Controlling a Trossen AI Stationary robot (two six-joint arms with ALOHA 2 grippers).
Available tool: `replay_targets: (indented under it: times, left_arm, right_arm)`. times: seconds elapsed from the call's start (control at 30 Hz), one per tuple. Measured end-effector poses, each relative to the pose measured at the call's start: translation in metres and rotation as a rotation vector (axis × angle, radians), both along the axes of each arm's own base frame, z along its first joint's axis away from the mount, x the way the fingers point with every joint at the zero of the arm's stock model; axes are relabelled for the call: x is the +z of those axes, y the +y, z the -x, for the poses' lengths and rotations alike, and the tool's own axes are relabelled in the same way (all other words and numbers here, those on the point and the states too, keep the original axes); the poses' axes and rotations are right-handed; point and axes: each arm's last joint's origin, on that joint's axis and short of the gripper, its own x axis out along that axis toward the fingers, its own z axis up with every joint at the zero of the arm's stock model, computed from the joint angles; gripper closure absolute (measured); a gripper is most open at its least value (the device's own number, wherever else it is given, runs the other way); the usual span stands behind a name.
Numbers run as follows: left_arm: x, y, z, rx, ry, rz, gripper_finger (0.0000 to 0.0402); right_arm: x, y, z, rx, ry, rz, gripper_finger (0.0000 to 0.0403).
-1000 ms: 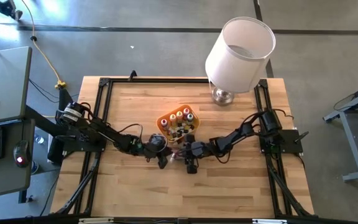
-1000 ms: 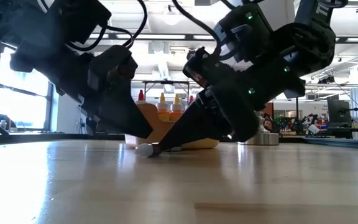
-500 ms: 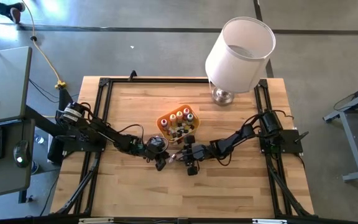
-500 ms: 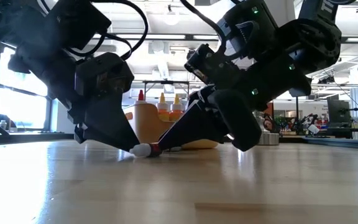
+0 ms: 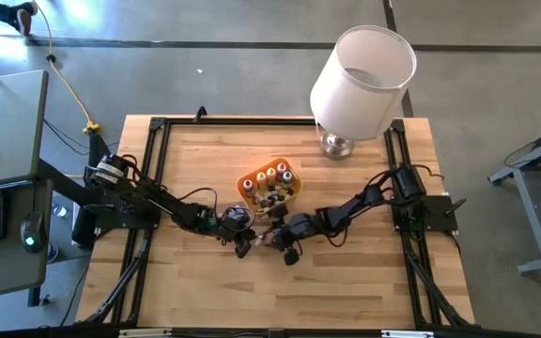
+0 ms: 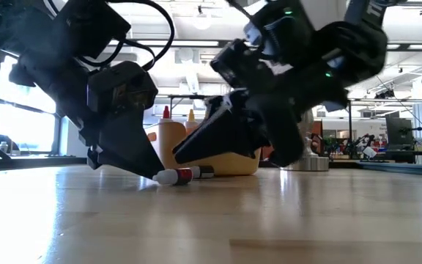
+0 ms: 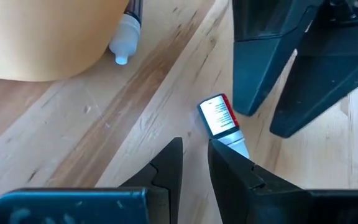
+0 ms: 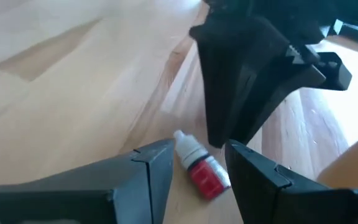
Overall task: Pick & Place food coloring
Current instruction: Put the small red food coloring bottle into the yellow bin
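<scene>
— One red bottle (image 6: 182, 175) with a white tapered cap lies on its side on the wood-plank table (image 5: 346, 282), mid-table, just beside the orange tray (image 5: 249, 180).

— And my grippers?

— I see the left gripper (image 7: 194, 155) tips down at its cap, fingers slightly apart, empty. Right gripper (image 8: 197, 158) hovers over it, wedge fingers apart, holding nothing.

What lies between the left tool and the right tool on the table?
A small red food coloring bottle lies on its side on the bare wood between the left tool and right tool; the low view shows it.
</scene>
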Motion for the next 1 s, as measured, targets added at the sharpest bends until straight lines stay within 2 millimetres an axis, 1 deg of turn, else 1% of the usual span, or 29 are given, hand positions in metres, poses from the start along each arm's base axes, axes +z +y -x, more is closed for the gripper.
replay_targets:
  times: [0.23, 0.47, 0.63, 0.8, 1.0]
  left_arm:
    - [-0.002, 0.001, 0.002, 0.003, 0.025, -0.006, 0.0328]
    - [-0.002, 0.001, 0.004, 0.010, 0.057, -0.014, 0.0329]
    - [0.000, 0.002, 0.005, 0.009, 0.061, -0.020, 0.0329]
    - [0.000, 0.003, 0.006, 0.025, 0.061, -0.035, 0.0329]
    - [-0.001, 0.003, 0.007, 0.030, 0.072, -0.042, 0.0329]
  right_arm:
    - [0.004, -0.013, -0.014, -0.002, 0.131, -0.008, 0.0263]
    - [0.002, -0.019, -0.014, 0.016, 0.192, -0.024, 0.0263]
    - [-0.001, -0.019, -0.016, 0.014, 0.187, -0.030, 0.0263]
    - [-0.005, -0.014, -0.017, -0.040, 0.165, -0.021, 0.0264]
    - [-0.005, -0.008, -0.016, -0.008, 0.173, -0.034, 0.0290]
